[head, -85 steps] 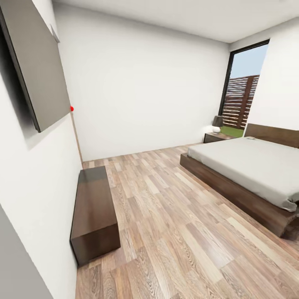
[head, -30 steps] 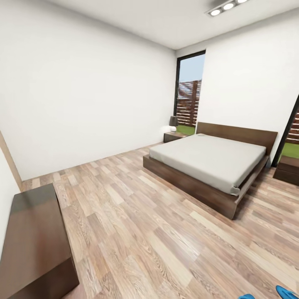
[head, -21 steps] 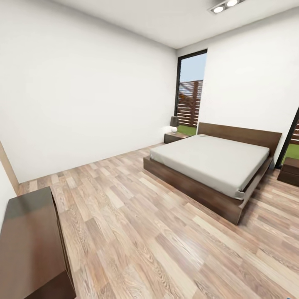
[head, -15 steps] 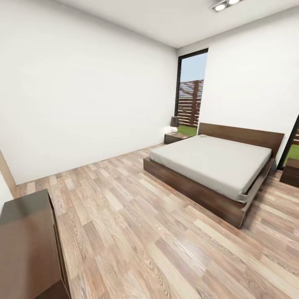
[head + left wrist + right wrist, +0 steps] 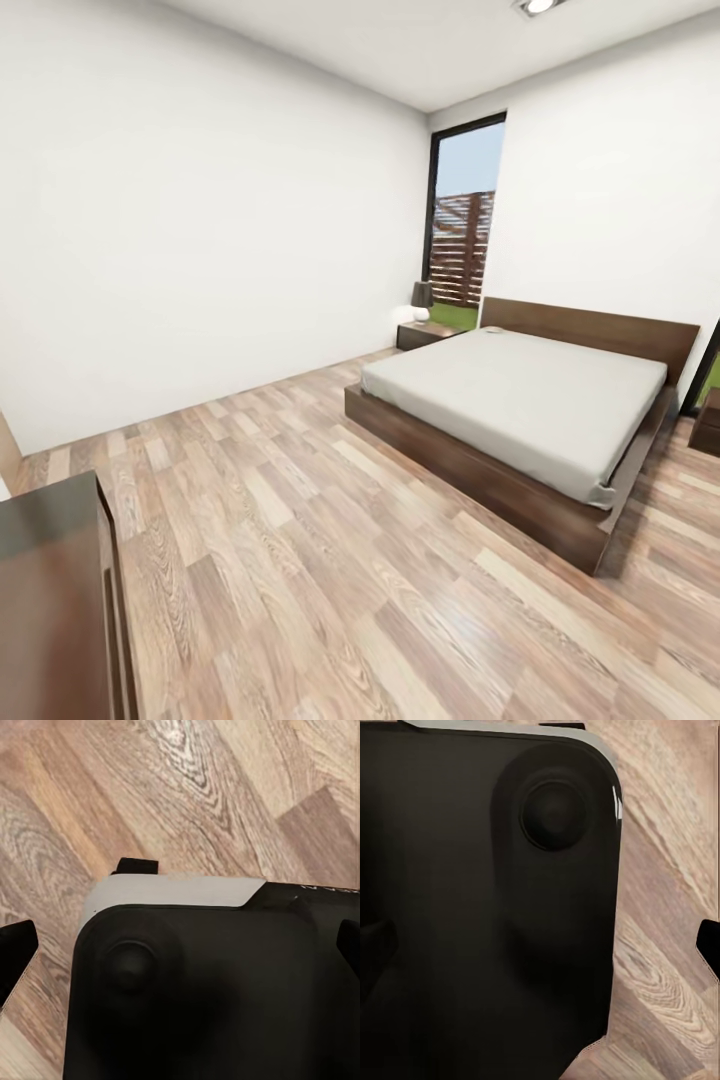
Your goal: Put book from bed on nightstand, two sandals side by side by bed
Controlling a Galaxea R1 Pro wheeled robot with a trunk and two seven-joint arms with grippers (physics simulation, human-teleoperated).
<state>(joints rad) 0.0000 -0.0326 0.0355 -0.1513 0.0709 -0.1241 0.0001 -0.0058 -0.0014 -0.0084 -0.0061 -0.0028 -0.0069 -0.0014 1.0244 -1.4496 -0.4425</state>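
From my head camera I look across the bedroom: white walls, a wood-plank floor (image 5: 300,560) and a tall dark-framed window (image 5: 462,215) with a slatted fence and a strip of grass behind it. The bed (image 5: 520,410) lies to my right, its dark-brown frame low on the floor, white mattress on top, headboard (image 5: 590,330) against the far wall beside the window. Near the headboard end of the mattress sits a small pale thing (image 5: 491,329); it is too small for me to tell whether it is the book. A nightstand (image 5: 425,333) stands just beside the bed on the window side, carrying a small lamp (image 5: 422,298) with a dark shade and a pale round base. At the right edge of the view I see a bit of a second nightstand (image 5: 708,425) on the bed's other side. A long low dark-brown cabinet (image 5: 50,600) stands at my lower left, well apart from the bed.

My left wrist camera looks down at floor planks past a black, grey-edged part of my own body (image 5: 210,982); dark finger tips (image 5: 15,952) show at the edges, with nothing between them that I can see, but I cannot tell how far my left pincer is spread. My right wrist camera shows the same black body (image 5: 487,907) over the planks, and there too I cannot judge the pincer's opening.
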